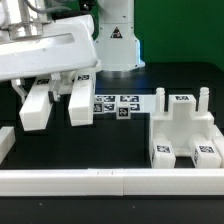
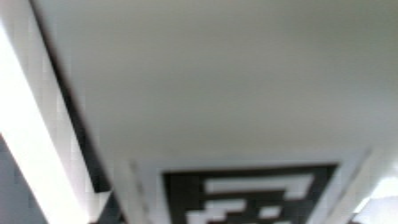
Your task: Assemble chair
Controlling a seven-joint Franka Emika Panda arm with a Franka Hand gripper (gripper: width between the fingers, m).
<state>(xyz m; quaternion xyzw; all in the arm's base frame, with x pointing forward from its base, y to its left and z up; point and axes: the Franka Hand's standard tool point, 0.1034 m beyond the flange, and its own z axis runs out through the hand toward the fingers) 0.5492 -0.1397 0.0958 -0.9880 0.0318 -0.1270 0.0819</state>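
Gripper (image 1: pixel 58 88) hangs low at the exterior view's left, clenched on a white blocky plastic tagged chair panel (image 1: pixel 80 102). White boxy plastic seat body (image 1: pixel 186 132) stands well apart toward that view's right, posts upright.

Exterior overview; wrist close on chair part (image 2: pixel 214 90)

on my feed the surface (image 1: pixel 110 140) reads flat black. the chair pieces (image 1: pixel 185 128) are plain white and carry square tags (image 1: pixel 205 150) in black-and-white blocks. the marker board (image 1: pixel 115 105) is white with several such tags. the border rail (image 1: pixel 110 180) is white, the backdrop (image 1: pixel 190 40) green. up close on the wrist view, a pale grey-white panel (image 2: pixel 214 90) bears one black tag.
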